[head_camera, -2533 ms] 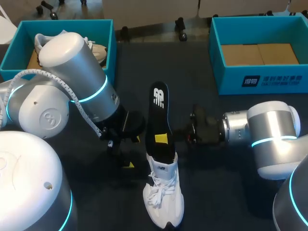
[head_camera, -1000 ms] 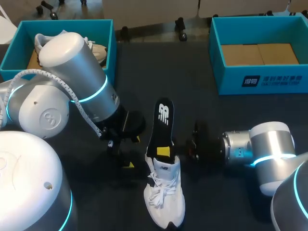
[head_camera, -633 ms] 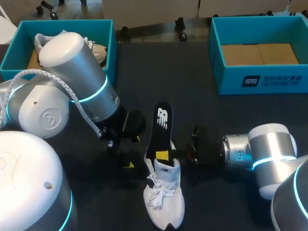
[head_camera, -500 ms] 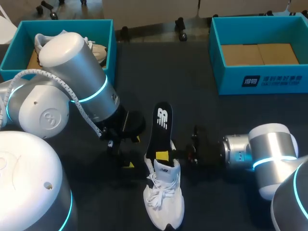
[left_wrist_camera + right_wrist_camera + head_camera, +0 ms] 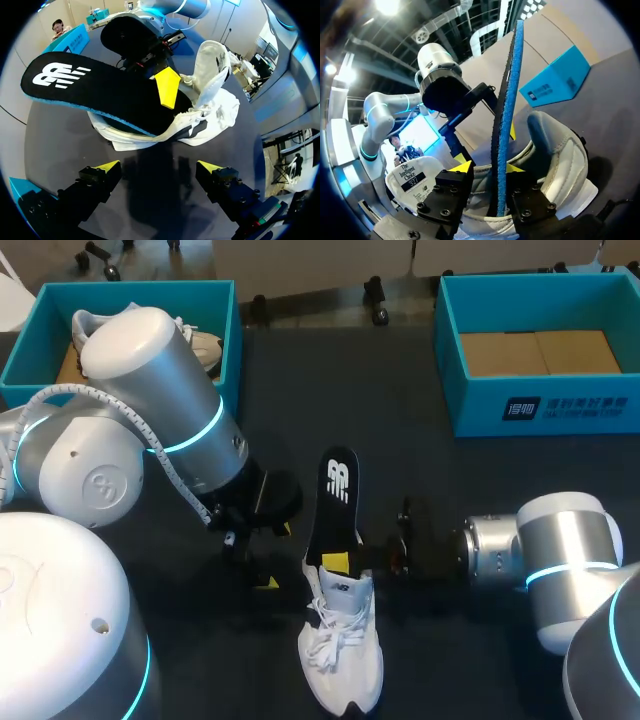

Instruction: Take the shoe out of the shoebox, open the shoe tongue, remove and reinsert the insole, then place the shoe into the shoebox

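R pincer partly open around insole, end inside shoe, L pincer wide nearby

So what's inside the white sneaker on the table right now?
The lower end of the black insole sits in the white lace-up sneaker, in its opening; most of it sticks out past the heel. How deep it reaches is hidden by the upper.

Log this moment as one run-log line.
right tool: partly open around insole | insole: one end inside shoe, logo end sticking out | left tool: open, empty, beside shoe
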